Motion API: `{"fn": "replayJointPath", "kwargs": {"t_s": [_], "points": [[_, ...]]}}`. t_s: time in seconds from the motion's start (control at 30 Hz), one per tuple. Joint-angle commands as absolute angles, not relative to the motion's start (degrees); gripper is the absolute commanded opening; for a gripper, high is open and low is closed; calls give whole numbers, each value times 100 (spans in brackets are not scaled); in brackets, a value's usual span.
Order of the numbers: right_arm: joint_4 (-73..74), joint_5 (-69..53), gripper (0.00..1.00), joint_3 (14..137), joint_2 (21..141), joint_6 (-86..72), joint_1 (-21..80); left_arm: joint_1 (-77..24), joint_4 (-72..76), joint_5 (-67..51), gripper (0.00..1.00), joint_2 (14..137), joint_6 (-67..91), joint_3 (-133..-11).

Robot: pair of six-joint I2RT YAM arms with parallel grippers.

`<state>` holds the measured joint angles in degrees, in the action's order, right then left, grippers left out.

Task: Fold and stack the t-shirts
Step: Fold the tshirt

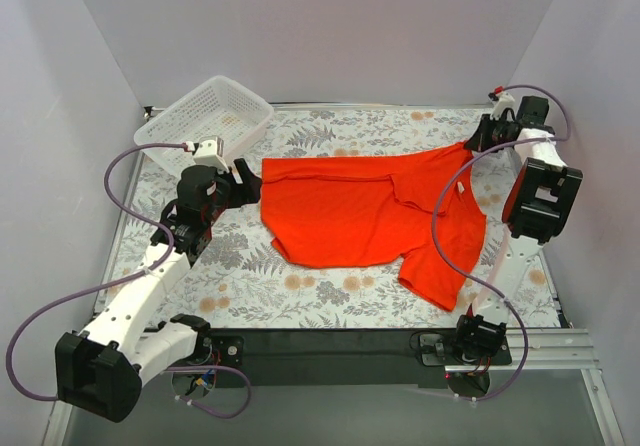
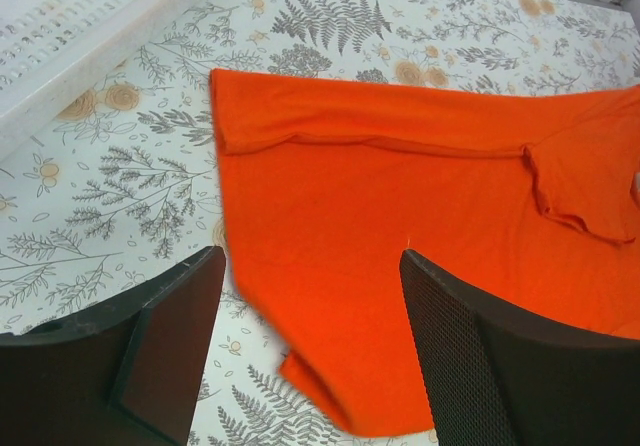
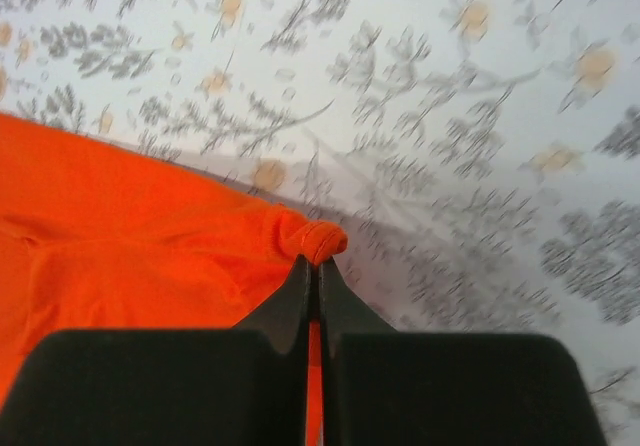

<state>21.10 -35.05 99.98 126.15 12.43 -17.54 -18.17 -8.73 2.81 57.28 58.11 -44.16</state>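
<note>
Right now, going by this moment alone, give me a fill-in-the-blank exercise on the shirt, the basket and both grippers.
1. The right gripper is ____ on a bunched corner of the t-shirt.
2. The left gripper is ____ and holds nothing.
3. The white basket sits at the table's far ____ corner.
Missing words: shut; open; left.

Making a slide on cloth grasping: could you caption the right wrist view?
Right claw shut on a bunched corner of the orange-red t-shirt, over the floral tablecloth.

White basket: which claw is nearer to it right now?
Left. Left claw sits just beside the basket; right claw is across the table, pinching the t-shirt.
</note>
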Motion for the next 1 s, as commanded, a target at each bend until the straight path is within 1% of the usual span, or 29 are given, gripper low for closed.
{"fn": "replayJointPath", "kwargs": {"t_s": [0.0, 0.1, 0.2, 0.23, 0.3, 0.33, 0.37, 0.43, 0.47, 0.57, 0.6, 0.67, 0.7, 0.73, 0.77, 0.8, 0.83, 0.87, 0.9, 0.97], "points": [[2162, -3235, 1, 11010, 13137, 1397, -1767, -1793, -958, 440, 65, 5774, 5932, -4377], [2294, -2884, 1, 11837, 13647, 1459, -1767, -1793, -888, 369, 66, 5949, 5950, -4377], [2294, -2453, 12, 12373, 13938, 1459, -1767, -1793, -853, 229, 65, 6143, 5976, -4386], [2294, -2278, 25, 12462, 13957, 1459, -1767, -1793, -844, 115, 66, 6170, 6029, -4377], [2268, -2154, 40, 12463, 13861, 1494, -1767, -1793, -826, 9, 65, 6257, 6125, -4351], [2233, -2127, 45, 12385, 13756, 1520, -1767, -1793, -844, -217, 64, 6336, 6196, -4359], [2180, -2075, 53, 12271, 13633, 1555, -1758, -1793, -905, -333, 63, 6372, 6431, -4316], [1988, -2030, 56, 11711, 13142, 1678, -1749, -1802, -1028, -430, 61, 6416, 6705, -4281], [1925, -2056, 61, 11463, 12957, 1731, -1732, -1793, -1228, -439, 61, 6425, 7115, -4237], [1793, -2083, 65, 10505, 12157, 2056, -1644, -1863, -1362, -711, 58, 6372, 7732, -4009], [1784, -2109, 65, 10251, 11738, 2161, -1609, -2063, -1354, -721, 57, 6381, 8135, -3764], [1775, -2223, 66, 9392, 11305, 2504, -1460, -2345, -1336, -555, 57, 6520, 8349, -3587], [1775, -2302, 67, 9021, 10833, 2618, -1398, -2590, -1362, -336, 57, 6582, 8637, -3464], [1784, -2668, 67, 8670, 10585, 2985, -1276, -2680, -1345, -308, 56, 6635, 8770, -3385], [1845, -2863, 71, 7935, 10321, 3171, -1205, -2733, -1223, -299, 56, 6688, 8893, -3314], [1889, -3039, 71, 7597, 9805, 3347, -1134, -2838, -1117, -316, 56, 6775, 8999, -3174], [1968, -3493, 71, 7281, 9556, 3601, -986, -2891, -986, -377, 55, 6837, 9113, -3121], [2238, -3724, 71, 6686, 9310, 4143, -906, -2970, -776, -395, 55, 6899, 9140, -3103], [2337, -3822, 70, 6436, 8864, 4314, -818, -2997, -686, -396, 54, 7039, 9158, -3076], [2556, -4139, 70, 5970, 8431, 4717, -590, -3032, -459, -413, 53, 7197, 9167, -3067]]}}
